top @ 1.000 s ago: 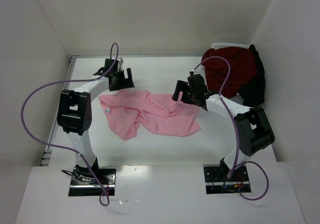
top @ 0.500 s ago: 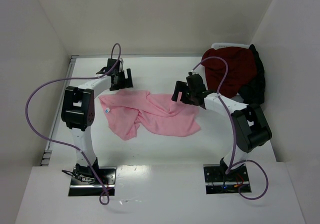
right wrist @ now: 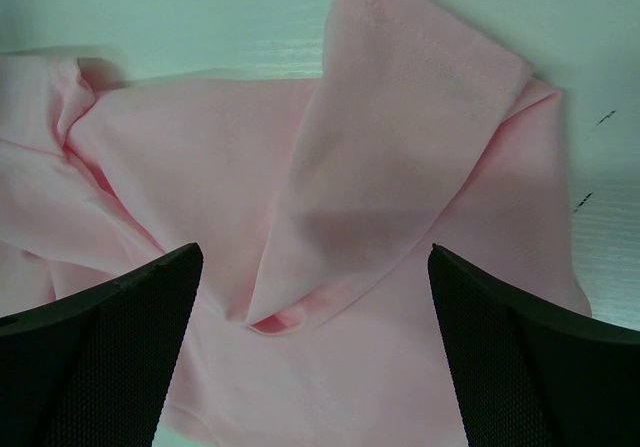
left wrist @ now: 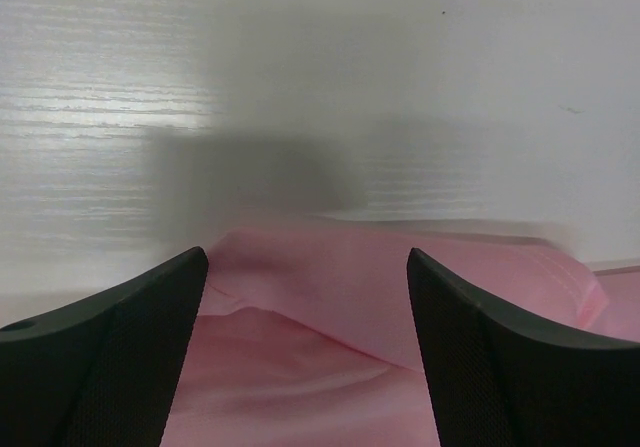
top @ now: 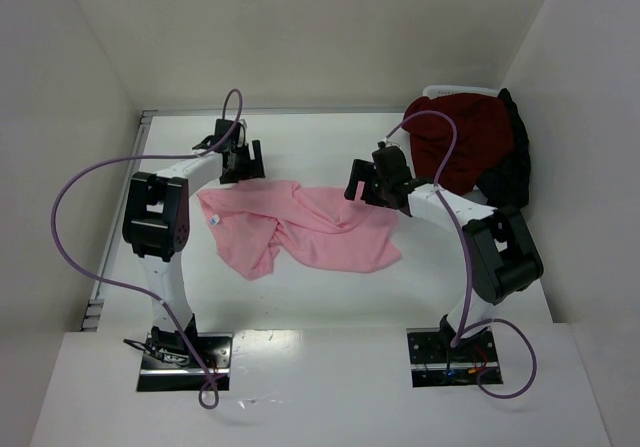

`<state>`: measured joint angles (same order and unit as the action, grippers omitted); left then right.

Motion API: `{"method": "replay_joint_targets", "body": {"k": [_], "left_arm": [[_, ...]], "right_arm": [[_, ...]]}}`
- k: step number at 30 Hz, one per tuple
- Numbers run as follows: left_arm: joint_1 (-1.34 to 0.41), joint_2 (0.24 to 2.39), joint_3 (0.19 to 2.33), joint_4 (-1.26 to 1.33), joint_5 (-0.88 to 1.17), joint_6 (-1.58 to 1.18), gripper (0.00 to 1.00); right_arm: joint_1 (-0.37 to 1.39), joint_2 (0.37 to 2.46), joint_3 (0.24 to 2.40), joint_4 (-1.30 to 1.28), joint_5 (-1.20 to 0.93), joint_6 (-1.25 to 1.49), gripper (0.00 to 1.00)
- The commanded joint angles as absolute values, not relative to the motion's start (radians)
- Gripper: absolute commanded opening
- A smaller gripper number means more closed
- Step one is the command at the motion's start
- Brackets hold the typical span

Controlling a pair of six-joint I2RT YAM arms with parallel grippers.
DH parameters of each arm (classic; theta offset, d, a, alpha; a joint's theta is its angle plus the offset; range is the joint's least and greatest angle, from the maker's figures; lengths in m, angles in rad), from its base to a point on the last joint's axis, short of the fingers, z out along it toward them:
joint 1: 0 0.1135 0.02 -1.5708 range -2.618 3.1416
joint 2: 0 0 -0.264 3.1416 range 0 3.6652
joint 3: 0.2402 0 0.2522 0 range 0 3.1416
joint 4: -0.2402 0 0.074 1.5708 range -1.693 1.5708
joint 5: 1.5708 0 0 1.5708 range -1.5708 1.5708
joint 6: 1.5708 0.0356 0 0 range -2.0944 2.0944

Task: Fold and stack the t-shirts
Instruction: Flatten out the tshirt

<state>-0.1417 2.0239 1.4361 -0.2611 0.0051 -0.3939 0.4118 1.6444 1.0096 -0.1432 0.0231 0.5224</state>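
A light pink t-shirt lies crumpled across the middle of the white table, its small white neck label at the left. My left gripper stands open at the shirt's far left edge. In the left wrist view the pink cloth lies between the fingers, apart from both. My right gripper hangs open over the shirt's far right corner, where a folded-over flap of pink t-shirt lies below the right gripper. A dark red t-shirt and a black t-shirt are heaped at the back right.
The dark shirts rest in a white basket against the right wall. White walls close in the table on the left, back and right. Purple cables loop from both arms. The arm bases sit at the near edge.
The left arm's elbow has drawn in and up, and its gripper has settled at the shirt's far edge. The right arm has shifted slightly. The pink shirt lies as before.
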Motion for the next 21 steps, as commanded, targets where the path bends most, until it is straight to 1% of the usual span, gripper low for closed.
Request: {"method": "replay_joint_targets", "body": {"k": [1, 3, 5, 6, 10, 11, 13, 15, 16, 17, 20, 21], "left_arm": [[-0.14, 2.033, 1.408, -0.275, 0.0, -0.374, 0.89], [-0.14, 2.033, 1.399, -0.275, 0.0, -0.374, 0.89], [-0.14, 2.022, 1.388, -0.275, 0.0, -0.374, 0.85], [-0.14, 2.022, 1.388, -0.275, 0.0, -0.374, 0.85], [-0.14, 2.022, 1.388, -0.275, 0.011, -0.374, 0.72], [-0.14, 2.022, 1.388, -0.275, 0.011, -0.374, 0.64], [-0.14, 2.022, 1.388, -0.284, 0.011, -0.374, 0.52], [-0.14, 2.011, 1.388, -0.284, 0.011, -0.385, 0.36], [-0.14, 1.996, 1.379, -0.284, 0.02, -0.385, 0.21], [-0.14, 1.987, 1.379, -0.284, 0.02, -0.394, 0.15], [-0.14, 1.936, 1.379, -0.284, 0.031, -0.394, 0.0], [-0.14, 1.924, 1.379, -0.284, 0.043, -0.394, 0.0]], "right_arm": [[0.405, 1.631, 1.04, -0.138, 0.054, 0.511, 0.99], [0.405, 1.631, 1.04, -0.138, 0.054, 0.511, 0.99], [0.405, 1.64, 1.04, -0.138, 0.063, 0.511, 0.99], [0.405, 1.64, 1.04, -0.138, 0.063, 0.511, 0.99], [0.405, 1.64, 1.04, -0.129, 0.063, 0.522, 0.99], [0.405, 1.64, 1.031, -0.129, 0.063, 0.522, 0.99], [0.405, 1.631, 1.031, -0.129, 0.063, 0.522, 0.99], [0.405, 1.631, 1.022, -0.129, 0.063, 0.522, 0.99], [0.405, 1.631, 1.022, -0.129, 0.063, 0.522, 0.99], [0.405, 1.622, 1.022, -0.12, 0.063, 0.532, 0.99], [0.405, 1.621, 1.022, -0.12, 0.072, 0.541, 0.99], [0.396, 1.621, 1.013, -0.12, 0.072, 0.541, 0.99]]}}
